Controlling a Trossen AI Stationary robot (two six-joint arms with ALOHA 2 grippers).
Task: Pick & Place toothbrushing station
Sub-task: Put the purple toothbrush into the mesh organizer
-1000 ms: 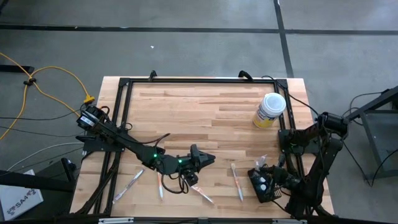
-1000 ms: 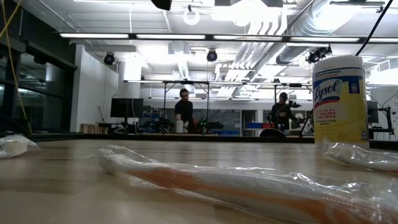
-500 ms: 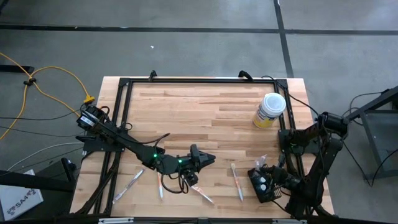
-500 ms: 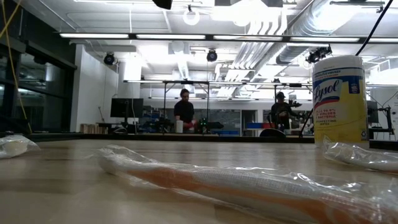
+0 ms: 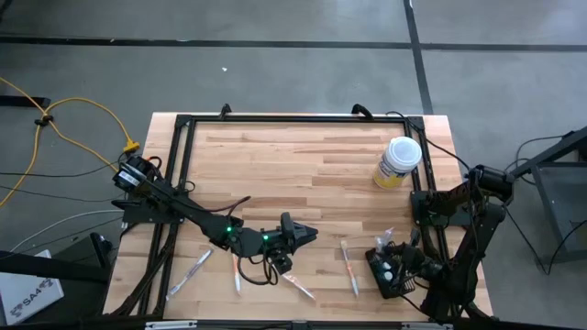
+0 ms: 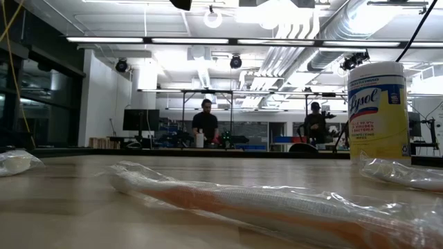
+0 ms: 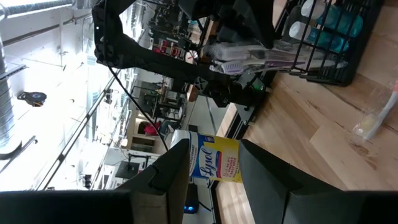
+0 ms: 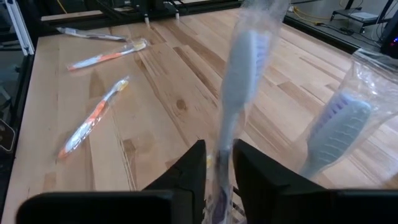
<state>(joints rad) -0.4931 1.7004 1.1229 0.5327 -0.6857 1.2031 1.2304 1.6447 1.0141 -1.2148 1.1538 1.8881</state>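
The black wire-mesh basket point(image 5: 386, 272) sits at the table's point(image 5: 303, 165) near right corner, already holding wrapped toothbrushes. The right tool point(image 8: 216, 163) is over it, its fingers pinching a wrapped white toothbrush point(image 8: 237, 87) that stands between them. The left tool point(image 5: 300, 234) hovers mid-table with fingers spread, empty, above loose orange wrapped toothbrushes point(image 8: 93, 118). The yellow Lysol canister point(image 5: 397, 162) stands well apart. The slippery wrapper could snag on the mesh, or the long brush could tip out over the short basket's rim.
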